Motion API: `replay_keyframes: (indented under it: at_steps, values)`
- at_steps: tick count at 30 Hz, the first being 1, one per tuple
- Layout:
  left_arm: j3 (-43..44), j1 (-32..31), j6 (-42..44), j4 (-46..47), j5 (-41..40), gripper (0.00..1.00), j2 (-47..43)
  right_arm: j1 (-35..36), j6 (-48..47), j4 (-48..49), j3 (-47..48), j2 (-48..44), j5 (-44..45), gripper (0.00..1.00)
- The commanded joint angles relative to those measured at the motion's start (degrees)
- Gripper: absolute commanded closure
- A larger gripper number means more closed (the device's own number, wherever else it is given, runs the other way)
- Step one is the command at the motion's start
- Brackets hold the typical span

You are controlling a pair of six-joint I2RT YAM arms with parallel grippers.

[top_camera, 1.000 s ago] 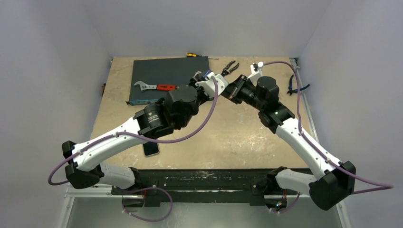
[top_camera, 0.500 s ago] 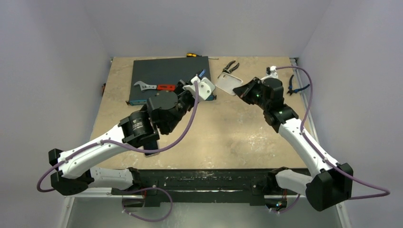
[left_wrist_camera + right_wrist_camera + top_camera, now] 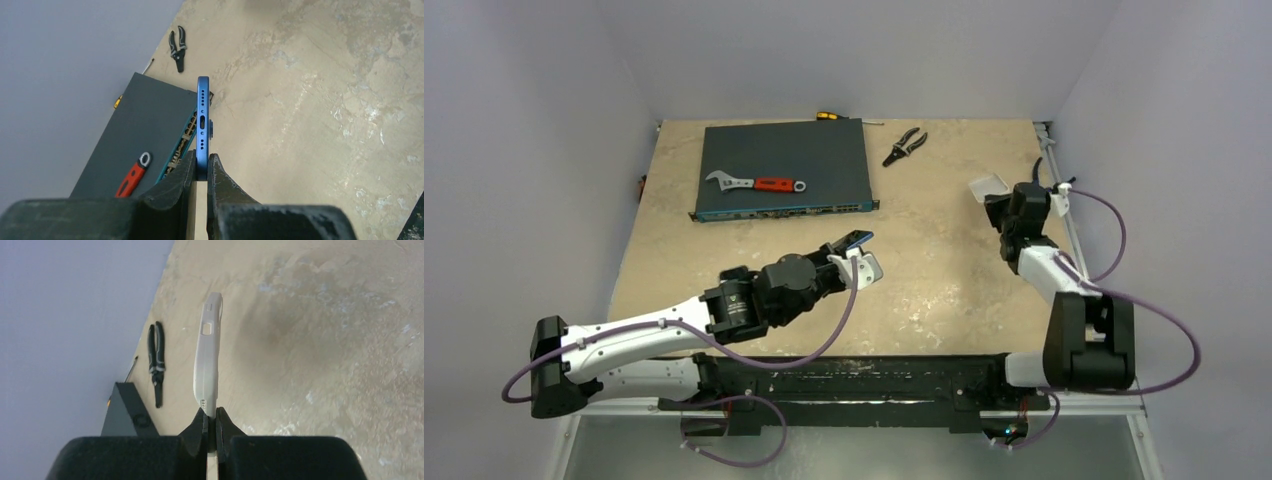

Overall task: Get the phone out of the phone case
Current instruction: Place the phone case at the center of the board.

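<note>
Over the near middle of the table (image 3: pixel 944 270), the left gripper (image 3: pixel 848 250) is clamped tight on the blue phone (image 3: pixel 855 238) and holds it in the air, clear of the tabletop. In the left wrist view the two fingers pinch the phone's flat faces, and the edge with the charging port faces the camera. By the right edge of the table, well apart from the phone, the right gripper (image 3: pixel 1001 196) is closed on the thin wall of the white phone case (image 3: pixel 987 184), also held off the surface, with the phone no longer in it. At the far side lies a dark flat box (image 3: pixel 824 160) with a red-handled wrench (image 3: pixel 755 183) on top, pliers (image 3: pixel 905 145) to its right and a screwdriver (image 3: pixel 829 116) behind it.
</note>
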Motion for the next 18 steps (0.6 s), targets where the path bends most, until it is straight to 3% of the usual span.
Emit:
replay_keyframes:
  at_steps: [1,8,14,18]
  values:
    - [-3.3,-0.3,-1.9,11.8,-2.0,1.0,-5.1,-2.2,6.9,15.8,-0.5,7.9,4.6,1.0]
    - [-8.3,-0.4,-3.0,15.8,-3.9,1.0,-6.3,-3.2,8.5,21.9,5.7,23.4,4.5,1.0]
    - [-8.8,-0.4,-2.3,17.8,-4.3,1.0,-3.1,-3.6,6.5,21.1,11.4,31.3,2.5,1.0]
    - [-8.8,-0.4,-2.5,18.4,-4.0,1.0,-1.9,-3.7,3.7,16.4,14.2,32.8,-1.6,0.67]
